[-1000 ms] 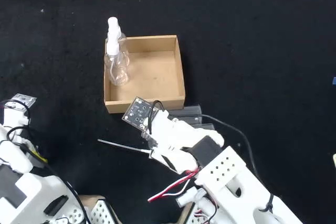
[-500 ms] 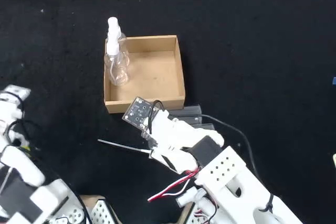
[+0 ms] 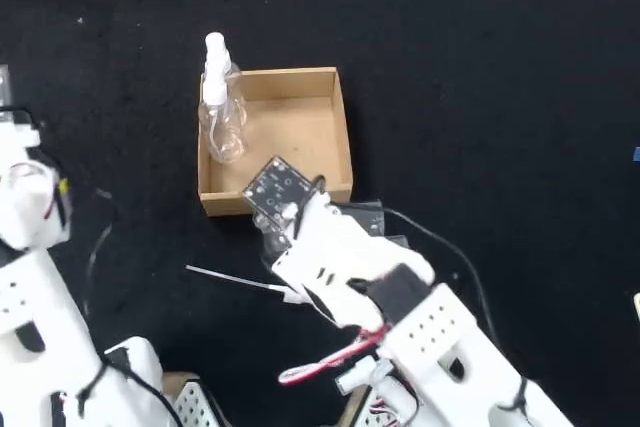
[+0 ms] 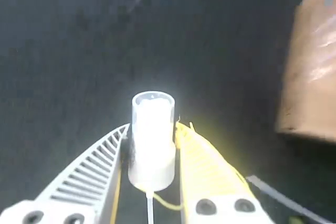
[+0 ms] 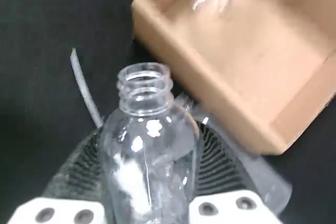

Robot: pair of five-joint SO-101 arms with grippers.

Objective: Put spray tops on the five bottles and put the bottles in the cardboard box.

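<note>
High view looking down on the black table [image 3: 500,97]: the cardboard box [image 3: 300,137] sits open near the middle; two clear bottles with white spray tops [image 3: 220,107] stand upright at the box wall on the left arm's side, toward the far corner, one close behind the other; whether both are fully inside I cannot tell. The right arm [image 3: 340,257] lies just in front of the box's near wall; the left arm [image 3: 30,212] is well off to the side, apart from the box. A thin white tube [image 3: 235,278] lies flat on the table between the two arms, near the right arm.

Left wrist view: the left hand [image 4: 153,129] is closed on a white spray top [image 4: 153,142], which stands upright between the two fingers with its clear cap pointing away and its thin tube running back toward the wrist; an edge of the box [image 4: 312,77] shows off to one side.

Right wrist view: the right hand [image 5: 149,129] grips a clear bottle [image 5: 149,161] around its body; the threaded neck is bare and open; the box [image 5: 247,72] lies just beyond the bottle's mouth, the loose tube [image 5: 86,90] on the table beside it.
</note>
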